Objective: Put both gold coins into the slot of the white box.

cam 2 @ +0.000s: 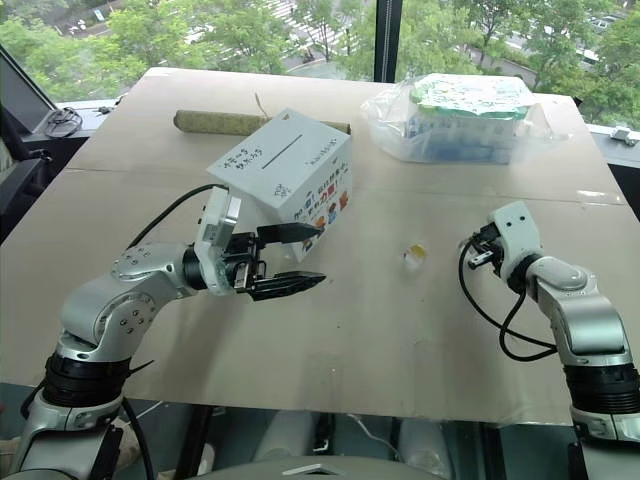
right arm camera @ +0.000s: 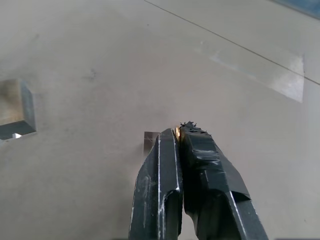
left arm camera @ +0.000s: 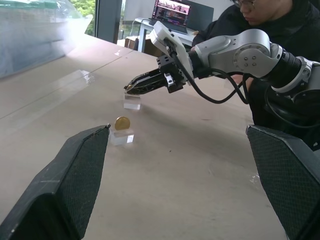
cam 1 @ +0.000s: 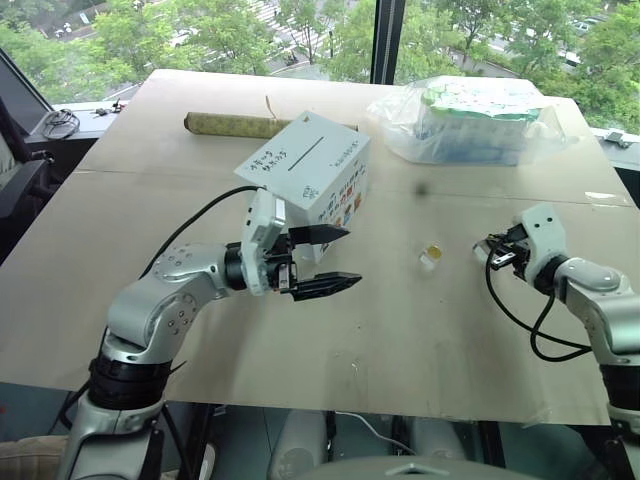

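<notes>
The white box stands tilted at the table's middle, its dark slot on the top face. One gold coin stands on a small clear block to the right of the box. My left gripper hangs open just in front of the box, pointing right toward that coin. My right gripper is shut just above a second clear block. A gold glint of the other coin shows between its closed tips.
A clear plastic bag with green-white contents lies at the back right. A brown roll lies behind the box. A person in dark clothes sits beyond the table's right side. Windows line the far edge.
</notes>
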`<act>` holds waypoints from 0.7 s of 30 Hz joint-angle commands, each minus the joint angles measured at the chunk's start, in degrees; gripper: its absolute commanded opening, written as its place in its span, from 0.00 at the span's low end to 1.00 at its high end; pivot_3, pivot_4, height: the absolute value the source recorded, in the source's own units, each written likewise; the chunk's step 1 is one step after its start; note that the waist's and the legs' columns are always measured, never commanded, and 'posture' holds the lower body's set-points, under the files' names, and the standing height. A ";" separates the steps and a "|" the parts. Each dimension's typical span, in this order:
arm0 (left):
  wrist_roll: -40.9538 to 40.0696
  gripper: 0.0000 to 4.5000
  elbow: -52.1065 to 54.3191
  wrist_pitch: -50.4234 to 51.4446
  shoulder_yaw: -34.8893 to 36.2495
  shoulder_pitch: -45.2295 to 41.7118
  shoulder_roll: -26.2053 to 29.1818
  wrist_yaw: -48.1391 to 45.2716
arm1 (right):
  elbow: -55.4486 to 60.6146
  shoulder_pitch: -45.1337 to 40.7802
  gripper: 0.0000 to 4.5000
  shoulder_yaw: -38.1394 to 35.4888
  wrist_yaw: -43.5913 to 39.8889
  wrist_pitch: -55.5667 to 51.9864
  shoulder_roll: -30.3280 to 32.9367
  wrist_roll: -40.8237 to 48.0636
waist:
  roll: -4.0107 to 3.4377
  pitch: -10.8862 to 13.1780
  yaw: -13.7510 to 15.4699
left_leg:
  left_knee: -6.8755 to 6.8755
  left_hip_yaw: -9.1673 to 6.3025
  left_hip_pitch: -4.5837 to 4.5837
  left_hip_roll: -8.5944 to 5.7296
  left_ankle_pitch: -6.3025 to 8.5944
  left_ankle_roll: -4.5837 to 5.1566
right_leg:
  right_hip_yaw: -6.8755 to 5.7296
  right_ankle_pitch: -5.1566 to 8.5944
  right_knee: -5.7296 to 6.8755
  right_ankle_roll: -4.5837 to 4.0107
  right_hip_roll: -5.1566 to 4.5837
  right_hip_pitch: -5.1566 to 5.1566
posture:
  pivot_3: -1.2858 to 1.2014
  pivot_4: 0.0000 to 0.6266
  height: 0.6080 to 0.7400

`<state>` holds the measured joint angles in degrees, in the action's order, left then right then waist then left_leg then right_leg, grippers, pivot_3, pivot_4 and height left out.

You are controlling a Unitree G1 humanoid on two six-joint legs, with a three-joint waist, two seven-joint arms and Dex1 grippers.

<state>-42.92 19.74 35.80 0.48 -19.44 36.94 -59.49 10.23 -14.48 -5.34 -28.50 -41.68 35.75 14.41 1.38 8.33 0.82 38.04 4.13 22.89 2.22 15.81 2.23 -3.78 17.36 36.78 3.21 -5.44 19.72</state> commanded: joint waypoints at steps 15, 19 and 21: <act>-0.70 1.00 2.78 -0.55 0.91 -0.23 0.13 0.12 | 1.98 0.33 0.01 -0.08 -1.18 0.35 0.30 -0.32 | 0.00 0.00 -0.06 | 0.00 0.00 -0.01 0.01 0.00 0.00 | 0.00 0.00 0.01 0.00 0.00 0.00 | 0.52 0.24 1.00; -0.49 1.00 2.72 -0.94 0.80 0.16 0.06 -0.15 | 0.92 0.26 0.01 -0.35 -0.39 -0.07 -0.28 -0.51 | 0.00 0.00 -0.05 | 0.00 0.00 -0.01 0.00 0.00 0.00 | 0.00 0.00 0.01 0.00 0.00 0.00 | 0.52 0.24 1.00; -0.45 1.00 2.66 -1.01 0.81 0.23 0.09 -0.24 | 0.87 -0.45 0.01 -1.91 0.36 -1.36 -1.42 0.90 | 0.01 0.00 -0.09 | 0.00 0.00 -0.01 0.01 0.00 0.00 | 0.00 0.00 0.01 0.00 0.00 0.00 | 0.52 0.24 1.00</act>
<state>-42.89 19.74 35.80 0.48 -19.24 36.84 -59.52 10.49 -14.43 -5.63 -28.71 -41.92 34.80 14.36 1.39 8.32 0.73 38.04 4.13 22.88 2.23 15.81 2.23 -3.78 17.36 36.80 3.21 -5.43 19.71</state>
